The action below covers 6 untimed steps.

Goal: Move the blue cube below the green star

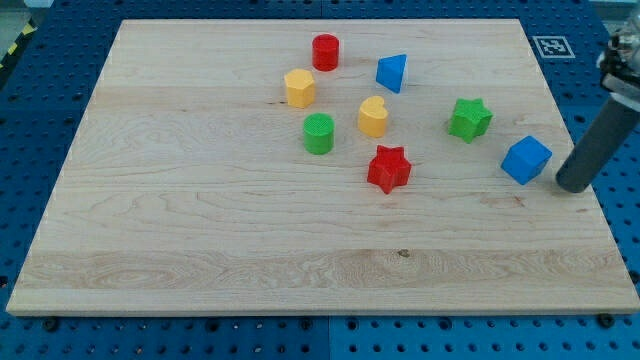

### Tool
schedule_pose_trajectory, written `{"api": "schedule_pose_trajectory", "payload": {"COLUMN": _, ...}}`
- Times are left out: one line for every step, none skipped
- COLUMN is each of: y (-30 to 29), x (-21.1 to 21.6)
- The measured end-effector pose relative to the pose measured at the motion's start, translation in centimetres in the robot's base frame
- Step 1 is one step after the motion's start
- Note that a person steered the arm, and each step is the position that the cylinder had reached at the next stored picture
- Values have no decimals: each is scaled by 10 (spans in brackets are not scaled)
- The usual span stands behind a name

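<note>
The blue cube (526,159) lies near the board's right edge, below and to the right of the green star (469,119). My tip (573,186) is just right of the blue cube, a small gap apart, slightly lower in the view. The dark rod rises from it toward the view's upper right.
The wooden board (200,200) also holds a red cylinder (325,51), a blue triangular block (393,72), a yellow hexagon (299,87), a yellow heart (373,117), a green cylinder (318,133) and a red star (389,168). The board's right edge runs just beside my tip.
</note>
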<state>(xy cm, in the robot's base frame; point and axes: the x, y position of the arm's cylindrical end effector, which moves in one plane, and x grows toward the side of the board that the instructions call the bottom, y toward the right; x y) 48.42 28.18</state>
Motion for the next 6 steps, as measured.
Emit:
{"api": "schedule_pose_trajectory", "payload": {"y": 14, "x": -27}}
{"api": "schedule_pose_trajectory", "payload": {"y": 14, "x": -31}}
{"api": "schedule_pose_trajectory", "payload": {"y": 9, "x": -26}}
{"api": "schedule_pose_trajectory", "payload": {"y": -5, "x": -19}}
{"api": "schedule_pose_trajectory", "payload": {"y": -24, "x": -19}}
{"api": "schedule_pose_trajectory", "payload": {"y": -56, "x": -19}}
